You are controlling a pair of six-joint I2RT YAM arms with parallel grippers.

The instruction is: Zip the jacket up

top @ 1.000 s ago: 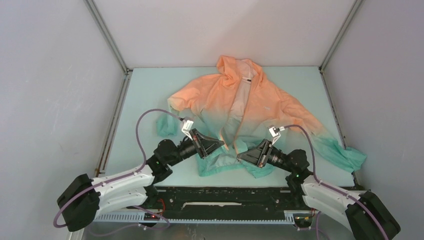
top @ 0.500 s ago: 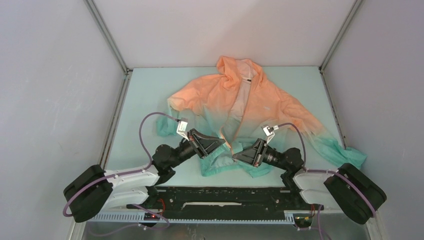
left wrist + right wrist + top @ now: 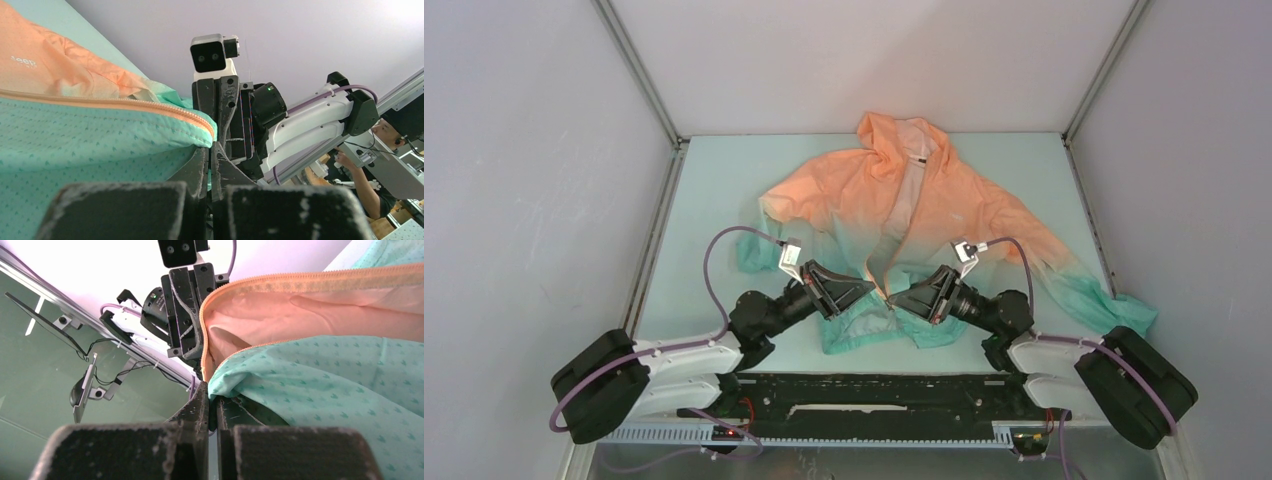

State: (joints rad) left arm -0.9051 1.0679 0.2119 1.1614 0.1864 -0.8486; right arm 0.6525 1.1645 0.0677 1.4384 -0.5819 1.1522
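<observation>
The jacket [image 3: 924, 195] lies flat on the mint table, hood at the far side, front open, peach at the shoulders and teal at the hem. My left gripper [image 3: 872, 286] is shut on the teal hem corner of the left front panel [image 3: 100, 145], next to its orange zipper [image 3: 150, 107]. My right gripper [image 3: 896, 298] is shut on the teal hem corner of the right front panel [image 3: 320, 380], beside its orange zipper edge [image 3: 300, 282]. The two grippers face each other, almost touching, with both hem corners lifted off the table.
The table [image 3: 714, 190] is walled by grey panels at left, back and right. The jacket's right sleeve [image 3: 1114, 310] reaches the right edge. A black rail [image 3: 874, 390] runs along the near edge by the arm bases.
My right gripper has moved left and slightly away from me with its hem corner, closing the gap to the left gripper. The left gripper has barely moved.
</observation>
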